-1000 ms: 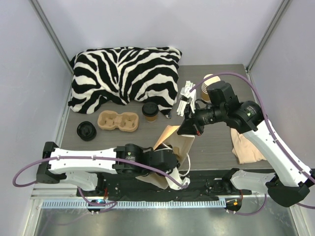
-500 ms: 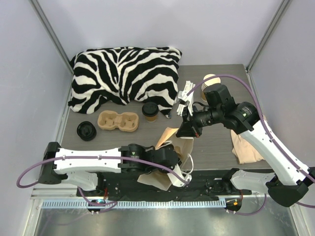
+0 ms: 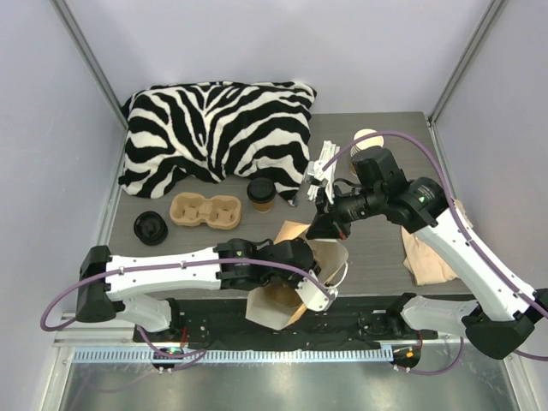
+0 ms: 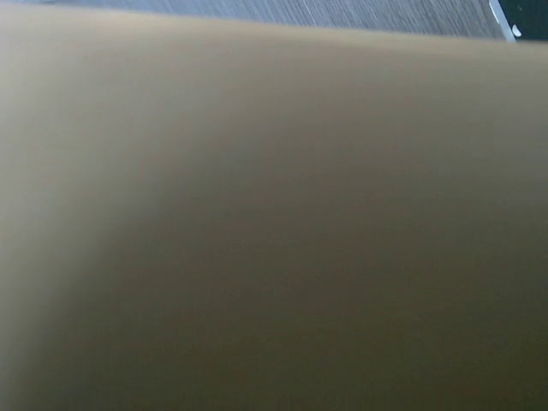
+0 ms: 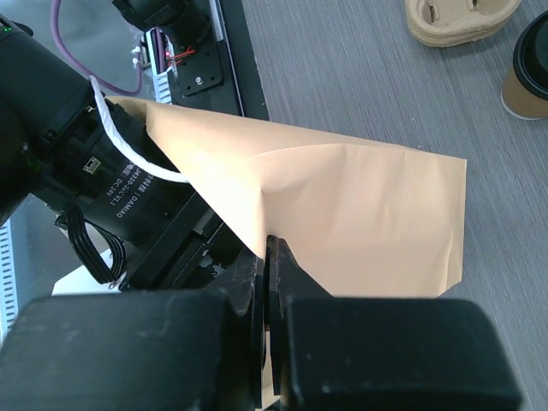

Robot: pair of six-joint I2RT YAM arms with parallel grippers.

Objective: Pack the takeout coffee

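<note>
Takeout coffee (image 3: pixel 261 194) stands upright on the bench (image 3: pixel 377 253), beside the cup carrier (image 3: pixel 205 210). It is probably light, crushable and spillable, so grip the paper wall below the lid. Right end effector (image 3: pixel 330 224) pinches the paper bag (image 5: pixel 342 214). Whether the left end effector (image 3: pixel 315 293) grips anything cannot be told.

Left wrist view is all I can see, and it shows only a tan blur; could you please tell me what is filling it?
Observer: It is a brown paper bag, pressed right up against the end of the left arm near the front edge of the table.
Operator: Thank you. Is anything holding the bag?
Observer: Yes, the right gripper is shut on the bag's edge, as the right wrist view shows.
Operator: And where is the coffee?
Observer: The takeout coffee stands upright on the table, outside the bag, beside the cup carrier.
</note>
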